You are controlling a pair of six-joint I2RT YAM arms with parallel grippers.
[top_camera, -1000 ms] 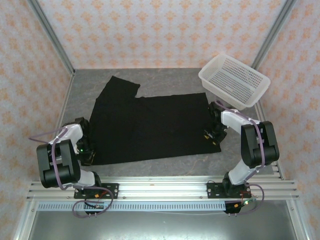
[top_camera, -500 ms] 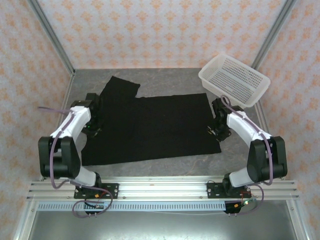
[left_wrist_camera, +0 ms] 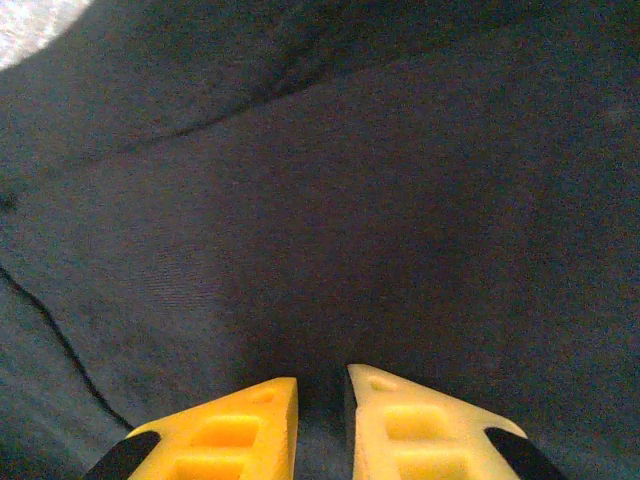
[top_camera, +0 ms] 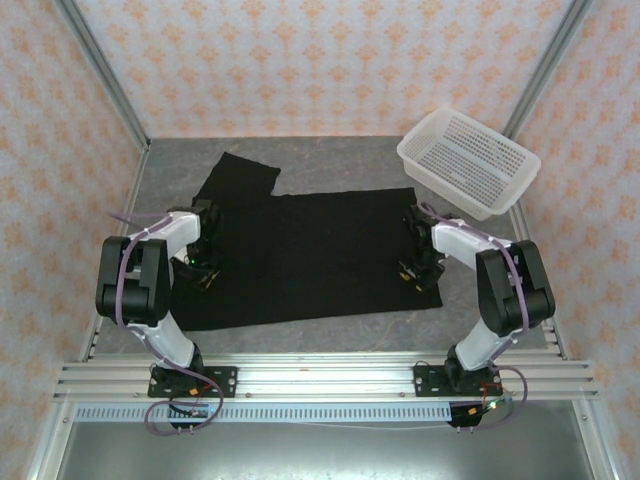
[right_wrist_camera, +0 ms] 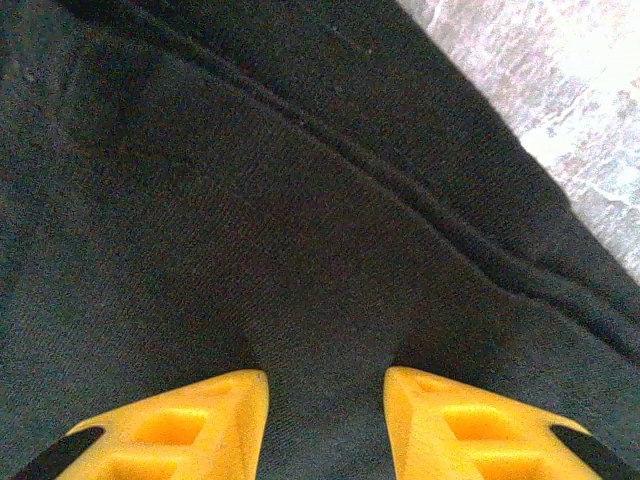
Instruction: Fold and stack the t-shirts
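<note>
T-shirt is spread on the bench. Both tools are parted.

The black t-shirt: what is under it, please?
The grey table shows around the t-shirt. Whatever lies beneath the fabric is covered.
</note>
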